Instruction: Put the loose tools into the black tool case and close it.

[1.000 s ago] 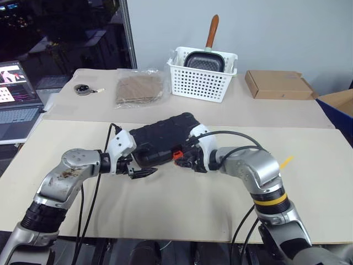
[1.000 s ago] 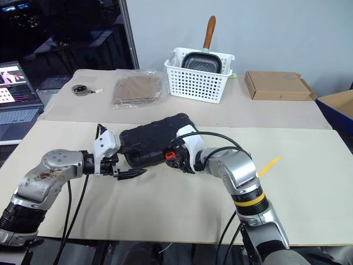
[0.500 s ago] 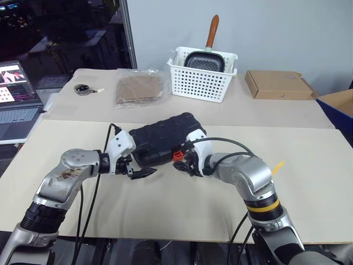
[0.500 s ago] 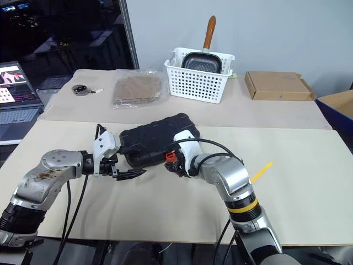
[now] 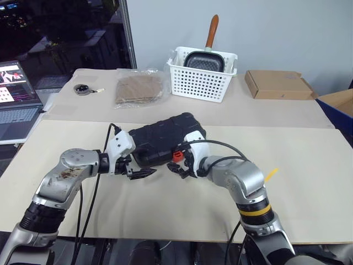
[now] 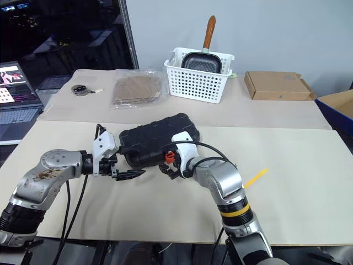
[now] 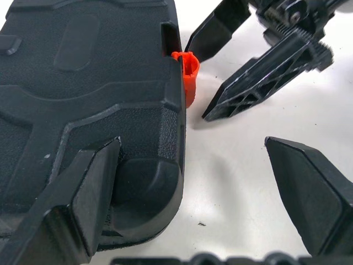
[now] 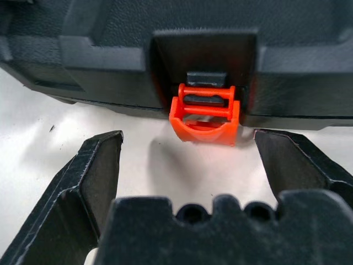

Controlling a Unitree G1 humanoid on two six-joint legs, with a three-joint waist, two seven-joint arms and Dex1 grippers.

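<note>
Beige desk mid-area: my black tool case lies shut. My right gripper gapes empty before its orange latch. Left gripper spread wide, gripping nothing.

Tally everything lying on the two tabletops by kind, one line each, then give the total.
Black tool case, lid down: 1
White lattice basket holding a pan: 1
Pan: 1
Flat cardboard box: 1
Clear bag with brown contents: 1
Small round dark object: 1
Laptop: 1
Total: 7
</note>
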